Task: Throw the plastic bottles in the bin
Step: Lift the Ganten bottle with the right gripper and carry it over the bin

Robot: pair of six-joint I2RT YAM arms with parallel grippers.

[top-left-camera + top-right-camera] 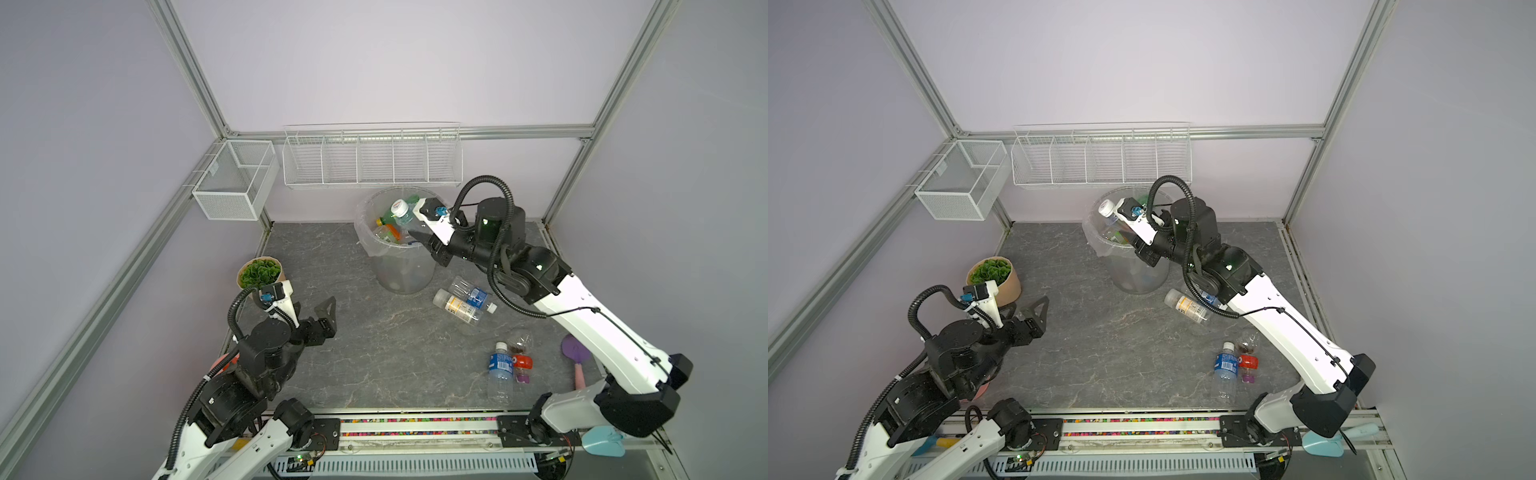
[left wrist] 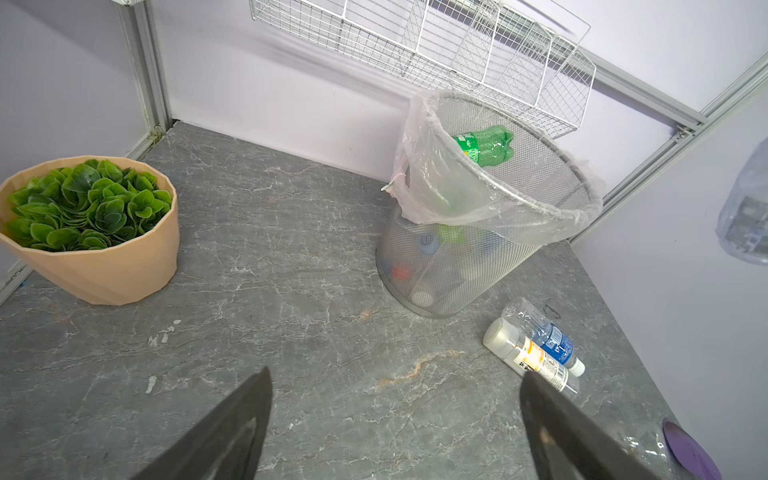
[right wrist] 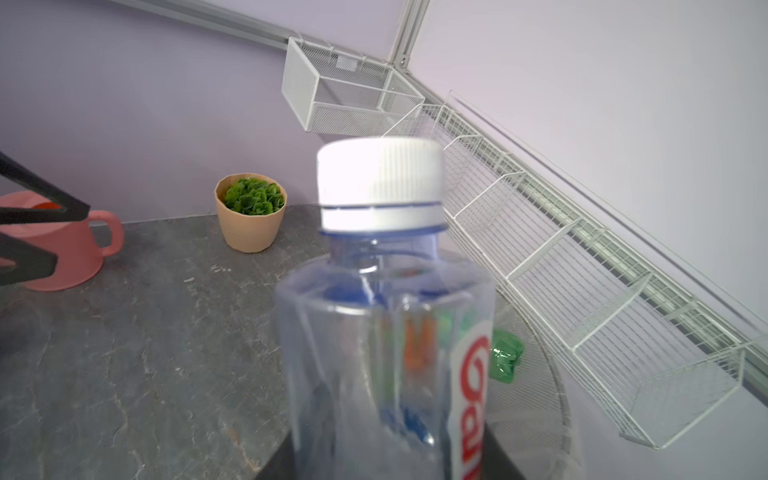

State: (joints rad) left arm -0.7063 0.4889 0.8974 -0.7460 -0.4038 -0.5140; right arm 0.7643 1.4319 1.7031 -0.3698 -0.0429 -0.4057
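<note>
The bin (image 1: 405,274) (image 1: 1138,276) (image 2: 457,257) stands at the back of the table with several plastic bottles inside, among them a green one (image 2: 484,143). Over its rim my right gripper (image 1: 417,235) (image 3: 386,457) is shut on a clear bottle with a white cap and a red-lettered label (image 1: 400,206) (image 1: 1106,207) (image 3: 386,299). My left gripper (image 1: 316,309) (image 2: 395,386) hangs open and empty over bare table by the plant. Two bottles (image 1: 459,305) (image 2: 523,353) lie right of the bin. Two more (image 1: 500,370) (image 1: 1248,363) lie nearer the front right.
A tan pot with a green plant (image 1: 258,272) (image 2: 91,232) stands at the left, a pink watering can (image 3: 70,249) near it. White wire baskets (image 1: 372,158) (image 1: 235,178) hang on the back wall above the bin. A purple trowel (image 1: 575,353) lies at the right edge.
</note>
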